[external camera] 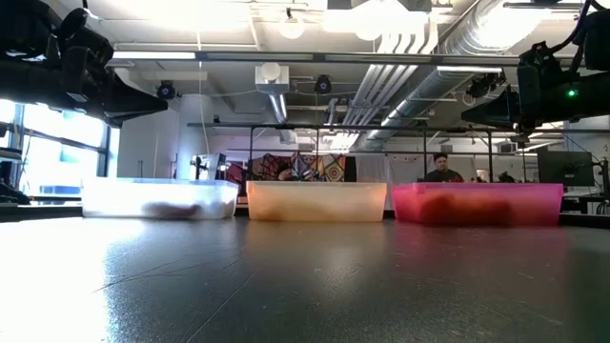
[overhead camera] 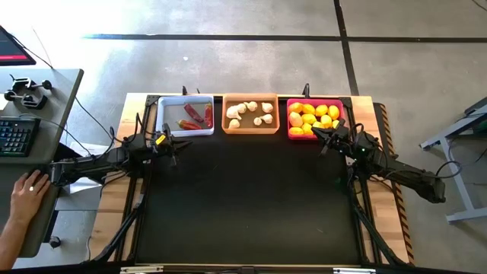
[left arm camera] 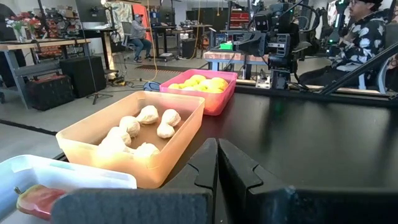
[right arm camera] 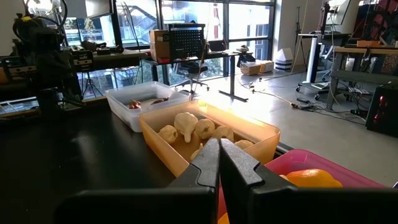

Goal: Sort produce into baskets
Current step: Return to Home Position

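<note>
The left end effector (left arm camera: 217, 146) is shut, its 2 fingers pressed together with nothing between them. It hangs just in front of the white bin (overhead camera: 173, 110). The right end effector (right arm camera: 219, 144) is shut and empty too, and it hangs at the front edge of the pink bin (overhead camera: 288, 122). The job now is to go home. I think each arm should lift up a bit first, then pull back slowly over the bare counter (overhead camera: 243, 198), so no finger knocks a bin rim. All the food looks sorted: chilies (overhead camera: 195, 116) in the white bin, garlic (overhead camera: 251, 112) in the orange bin (overhead camera: 250, 131), lemons (overhead camera: 312, 118) in the pink bin. In the low view the bin walls are cloudy, so the food shows only as dim blobs. Each wrist view cuts off the nearest bin. The lemons are piled up, so I cannot count them.
</note>
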